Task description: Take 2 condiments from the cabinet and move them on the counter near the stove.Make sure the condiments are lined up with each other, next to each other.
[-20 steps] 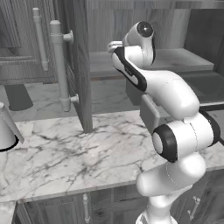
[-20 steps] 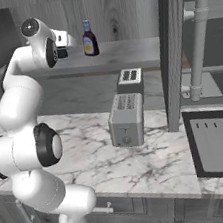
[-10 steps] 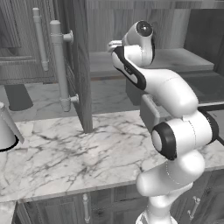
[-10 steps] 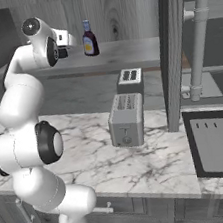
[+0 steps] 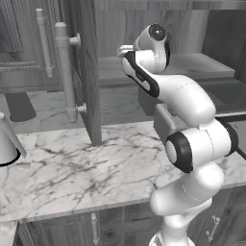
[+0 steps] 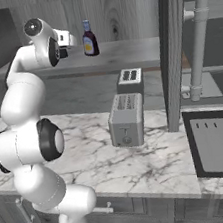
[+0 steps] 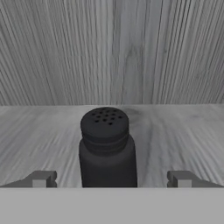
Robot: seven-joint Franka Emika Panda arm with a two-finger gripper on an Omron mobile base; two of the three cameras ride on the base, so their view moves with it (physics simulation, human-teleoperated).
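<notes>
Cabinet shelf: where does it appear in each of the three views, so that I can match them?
Left base view: the shelf is at upper right, behind the arm's top.
Right base view: it runs across the upper middle, with the sauce bottle standing on it.
Hand view: it is the floor across the middle, under the shaker.
Shared landmark: the wood-grain back wall above the shelf.

We cannot see the base of the black shaker, cut off low in the hand view. The arm hides the claw in the left base view. The stove runs off the right edge.
</notes>
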